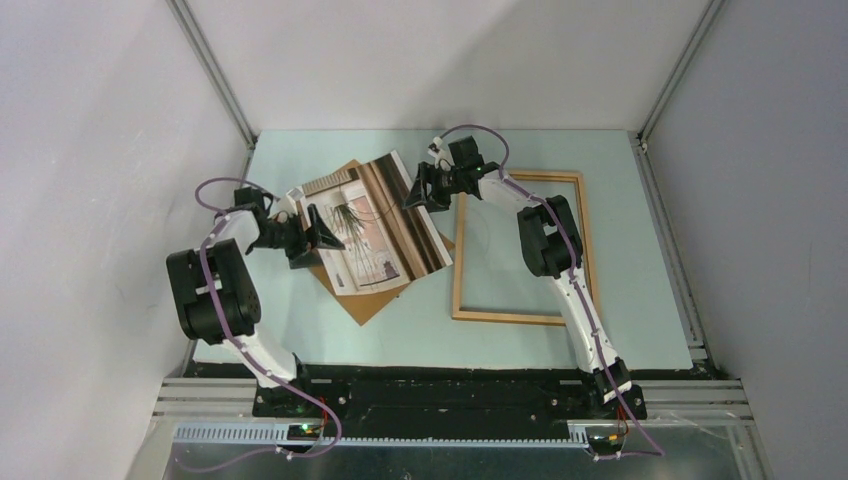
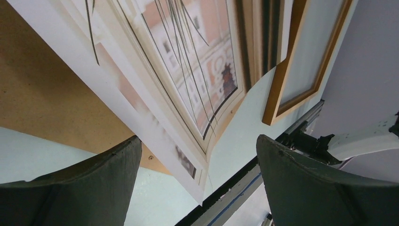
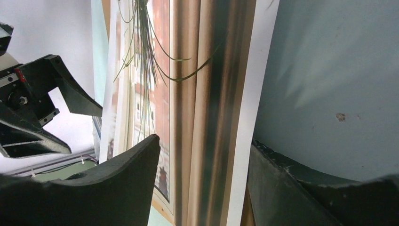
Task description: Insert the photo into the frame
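The photo (image 1: 375,225) shows a grass plant and striped curtains; it lies face up and slightly bowed on the brown backing board (image 1: 365,303), left of centre. The light-wood frame (image 1: 520,317) lies empty to its right. My left gripper (image 1: 322,232) is open at the photo's left edge; in the left wrist view (image 2: 198,139) a corner of the photo (image 2: 188,61) hangs between the wide-apart jaws. My right gripper (image 1: 418,190) is open at the photo's far right edge. In the right wrist view (image 3: 204,140) the jaws straddle the photo's (image 3: 211,94) white border.
The pale teal table (image 1: 300,160) is bounded by aluminium rails (image 1: 665,230) and grey walls. The left wrist view shows the board (image 2: 42,89), the frame's moulding (image 2: 283,75) and the right arm (image 2: 367,136). The right wrist view shows the left gripper (image 3: 37,94) beyond the photo.
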Action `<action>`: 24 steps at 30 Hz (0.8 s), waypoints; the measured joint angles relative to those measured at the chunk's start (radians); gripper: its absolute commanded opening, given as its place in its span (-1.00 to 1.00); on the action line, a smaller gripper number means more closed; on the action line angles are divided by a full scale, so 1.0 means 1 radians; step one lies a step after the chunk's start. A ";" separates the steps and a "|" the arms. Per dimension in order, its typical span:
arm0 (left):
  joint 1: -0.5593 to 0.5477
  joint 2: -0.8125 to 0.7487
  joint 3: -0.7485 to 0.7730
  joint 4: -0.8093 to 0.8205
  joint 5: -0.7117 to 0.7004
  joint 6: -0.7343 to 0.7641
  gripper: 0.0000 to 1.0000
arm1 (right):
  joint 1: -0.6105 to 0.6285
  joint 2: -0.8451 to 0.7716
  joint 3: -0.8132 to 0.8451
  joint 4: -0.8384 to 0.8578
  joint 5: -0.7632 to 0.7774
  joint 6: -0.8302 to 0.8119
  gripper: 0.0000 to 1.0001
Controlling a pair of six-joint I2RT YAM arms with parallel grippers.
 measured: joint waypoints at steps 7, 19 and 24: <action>0.000 0.036 0.000 0.016 -0.048 -0.001 0.83 | -0.006 0.000 -0.019 0.010 -0.009 0.002 -0.18; -0.005 0.090 0.030 0.043 -0.060 -0.001 0.81 | -0.016 0.000 -0.039 0.014 -0.034 0.009 -0.69; -0.007 0.097 0.031 0.047 -0.068 -0.001 0.81 | -0.021 -0.008 -0.047 0.014 -0.035 0.005 -0.93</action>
